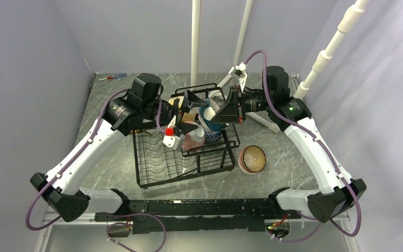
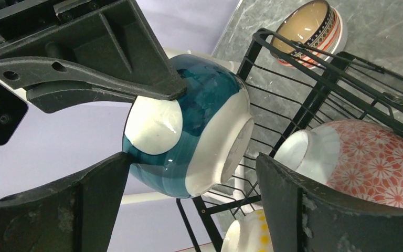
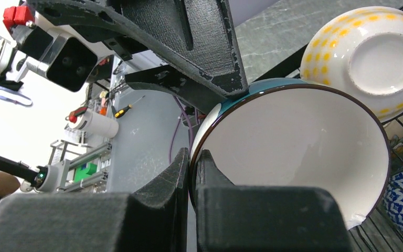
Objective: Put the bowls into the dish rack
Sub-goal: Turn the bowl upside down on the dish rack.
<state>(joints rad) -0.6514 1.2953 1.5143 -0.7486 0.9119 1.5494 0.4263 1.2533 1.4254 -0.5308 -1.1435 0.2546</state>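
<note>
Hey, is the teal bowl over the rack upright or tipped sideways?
Tipped on its side. The teal bowl shows its foot facing sideways in the left wrist view; the right end effector pinches its rim.

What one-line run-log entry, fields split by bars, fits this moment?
right gripper: shut on teal bowl rim | left gripper: open, straddling teal bowl | striped bowl: on table, outside dish rack

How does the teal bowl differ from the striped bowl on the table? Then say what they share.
The teal bowl is tipped on its side over the dish rack; the striped bowl stands upright on the table. The right hand pinches the teal bowl's rim; nothing touches the striped bowl. The teal bowl is white inside, the striped bowl tan. Both are small round bowls.
</note>
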